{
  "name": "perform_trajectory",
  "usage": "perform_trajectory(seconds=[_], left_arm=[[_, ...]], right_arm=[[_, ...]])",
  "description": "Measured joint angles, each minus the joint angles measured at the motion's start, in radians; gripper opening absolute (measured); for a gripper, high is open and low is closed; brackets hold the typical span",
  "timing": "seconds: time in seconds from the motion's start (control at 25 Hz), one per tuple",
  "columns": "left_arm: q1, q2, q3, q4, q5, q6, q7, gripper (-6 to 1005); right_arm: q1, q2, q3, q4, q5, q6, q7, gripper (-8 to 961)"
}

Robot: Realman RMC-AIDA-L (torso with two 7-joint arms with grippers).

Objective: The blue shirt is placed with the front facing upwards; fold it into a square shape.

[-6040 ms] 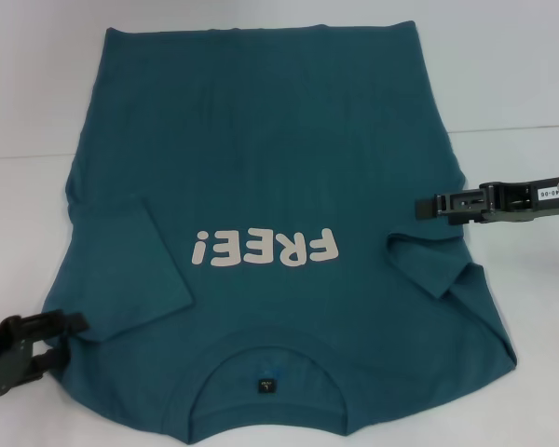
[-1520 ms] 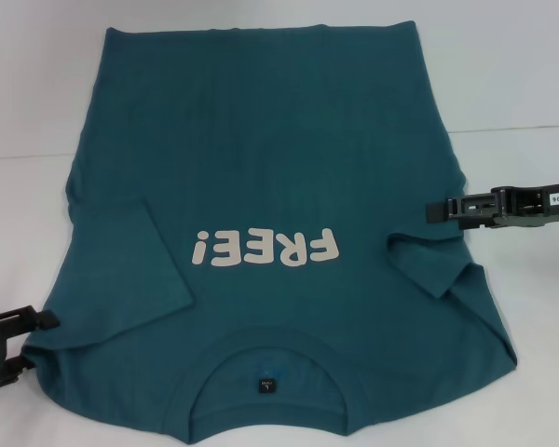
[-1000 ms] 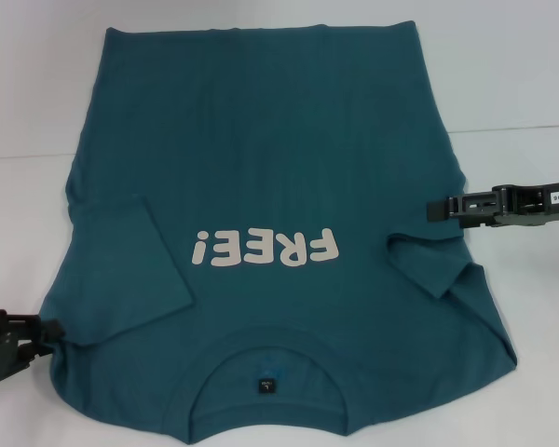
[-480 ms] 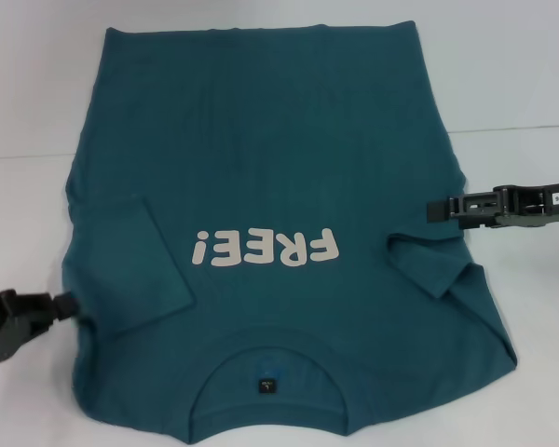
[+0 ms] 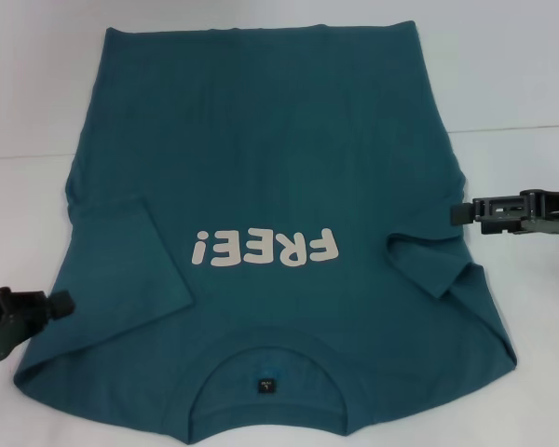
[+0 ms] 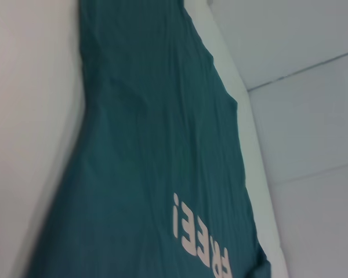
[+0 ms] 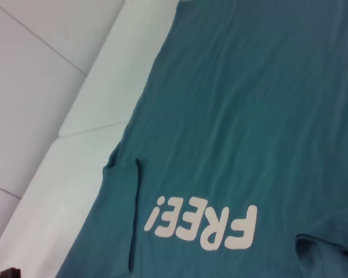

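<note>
The blue shirt point(image 5: 261, 140) lies flat on the white table, front up, with its collar and dark neck label point(image 5: 264, 385) nearest me. Its cream "FREE!" lettering point(image 5: 265, 250) reads upside down. Both short sleeves are folded inward onto the body. My left gripper point(image 5: 56, 307) sits at the shirt's near left shoulder edge, above the fabric. My right gripper point(image 5: 458, 213) hovers just off the shirt's right side edge, apart from the cloth. The left wrist view shows the shirt point(image 6: 151, 145) running away lengthwise. In the right wrist view the shirt point(image 7: 249, 116) and its lettering fill most of the picture.
The white table point(image 5: 522, 74) shows bare surface on both sides of the shirt and beyond its hem. A thin seam point(image 5: 517, 128) runs across the table on the right.
The left gripper drew the near left shoulder fabric inward, then moved back out, and that corner now spreads further left. The right gripper has pulled back to the right, off the shirt's edge.
</note>
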Motion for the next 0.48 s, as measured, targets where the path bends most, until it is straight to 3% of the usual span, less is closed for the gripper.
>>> perform_trajectory(seconds=[0.28,0.48], left_arm=[[0.038,-0.011,0.030,0.097,0.018,-0.004,0.007,64],[0.065,-0.005,0.016,0.120,0.034,0.007,-0.072,226]], right_arm=[[0.003,0.000,-0.002,0.000,0.000,-0.002,0.000,927],[0.005,0.001,0.002,0.000,0.000,0.001,0.000,927]])
